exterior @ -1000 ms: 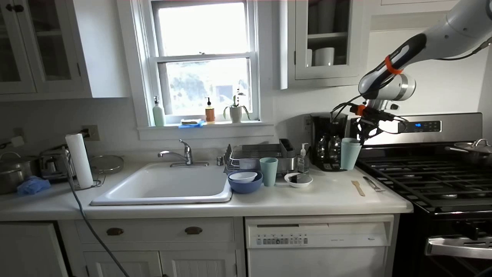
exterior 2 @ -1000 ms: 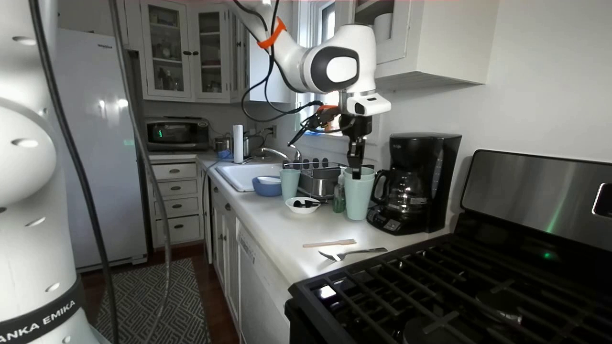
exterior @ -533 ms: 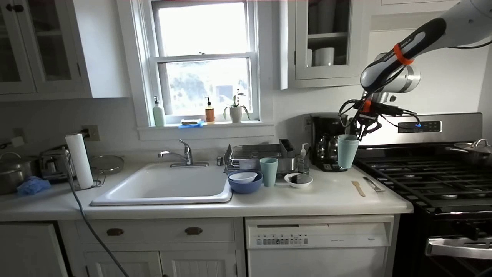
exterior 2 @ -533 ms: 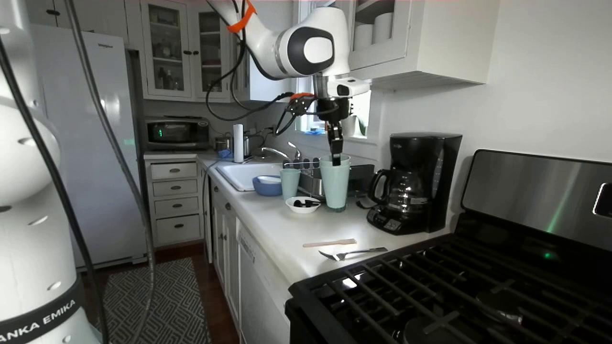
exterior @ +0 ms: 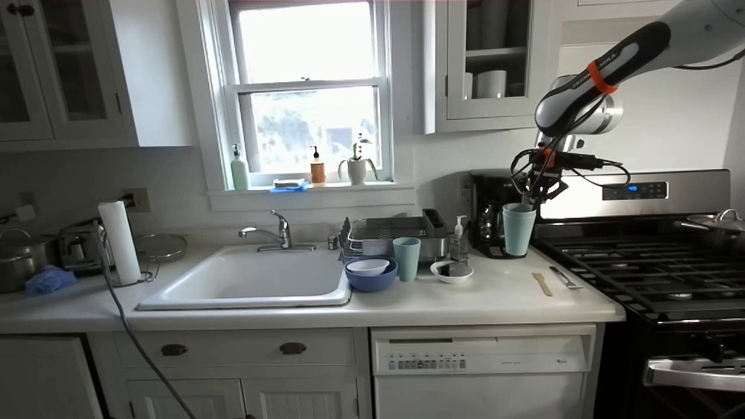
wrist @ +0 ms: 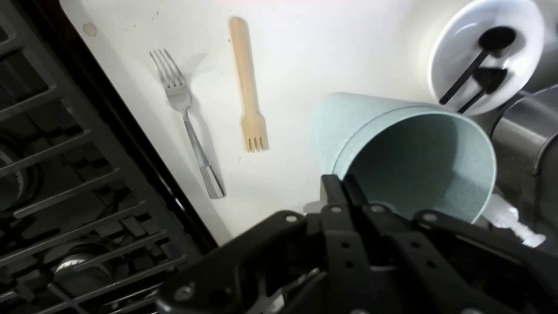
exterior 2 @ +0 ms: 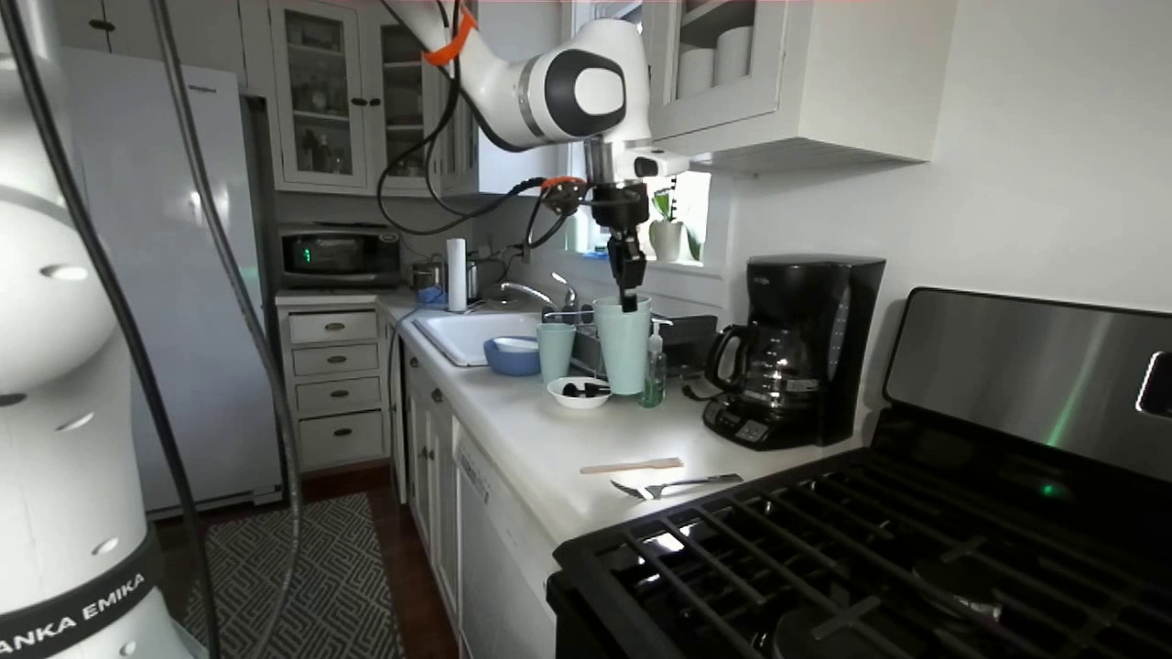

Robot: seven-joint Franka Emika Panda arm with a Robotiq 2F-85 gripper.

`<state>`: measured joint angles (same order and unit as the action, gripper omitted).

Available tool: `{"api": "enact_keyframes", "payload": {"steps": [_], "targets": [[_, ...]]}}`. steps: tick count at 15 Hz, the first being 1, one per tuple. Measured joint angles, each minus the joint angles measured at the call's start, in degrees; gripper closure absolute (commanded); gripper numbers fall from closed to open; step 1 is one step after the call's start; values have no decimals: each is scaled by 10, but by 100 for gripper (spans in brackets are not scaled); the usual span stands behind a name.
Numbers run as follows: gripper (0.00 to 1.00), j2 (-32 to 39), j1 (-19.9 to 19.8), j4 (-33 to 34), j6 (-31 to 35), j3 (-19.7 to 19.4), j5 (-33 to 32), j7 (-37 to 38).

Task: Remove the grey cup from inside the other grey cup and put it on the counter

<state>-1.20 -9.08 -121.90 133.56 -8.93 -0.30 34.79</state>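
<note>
Two pale green-grey cups are nested. The inner grey cup's rim (exterior: 520, 208) stands a little above the outer grey cup (exterior: 517, 240); the nested pair also shows in an exterior view (exterior 2: 624, 357). In the wrist view I see into the inner cup (wrist: 418, 152), with the outer cup's wall (wrist: 340, 117) around it. My gripper (wrist: 342, 176) is shut on the rim, one finger inside and one outside. I cannot tell whether the outer rim is pinched too. The tilted stack seems held above the pale counter (exterior: 483, 302). My gripper shows in both exterior views (exterior: 534, 203) (exterior 2: 628, 302).
A third matching cup (exterior: 407, 260) stands by the blue bowl (exterior: 372, 283) and dish rack (exterior: 390, 230). A white bowl with black utensils (exterior 2: 580, 403) and a soap bottle (exterior 2: 656, 371) are near the stack. The coffee maker (exterior 2: 797, 348), wooden fork (wrist: 248, 83) and metal fork (wrist: 183, 104) lie around.
My gripper and the nested cups have moved together, leftward in both exterior views and upward in one, away from beside the coffee maker. The fingers stay on the rim.
</note>
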Motion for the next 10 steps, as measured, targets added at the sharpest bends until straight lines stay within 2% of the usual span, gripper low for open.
{"api": "enact_keyframes", "payload": {"steps": [2, 3, 4, 7, 10], "targets": [[99, 18, -3, 21, -32, -3, 50, -61], [99, 30, -5, 33, -32, -7, 42, -52], [99, 43, -7, 45, -43, -9, 61, -74], [99, 79, -21, 88, -118, -13, 136, -187], [99, 104, -35, 116, -157, -19, 141, -260]]}}
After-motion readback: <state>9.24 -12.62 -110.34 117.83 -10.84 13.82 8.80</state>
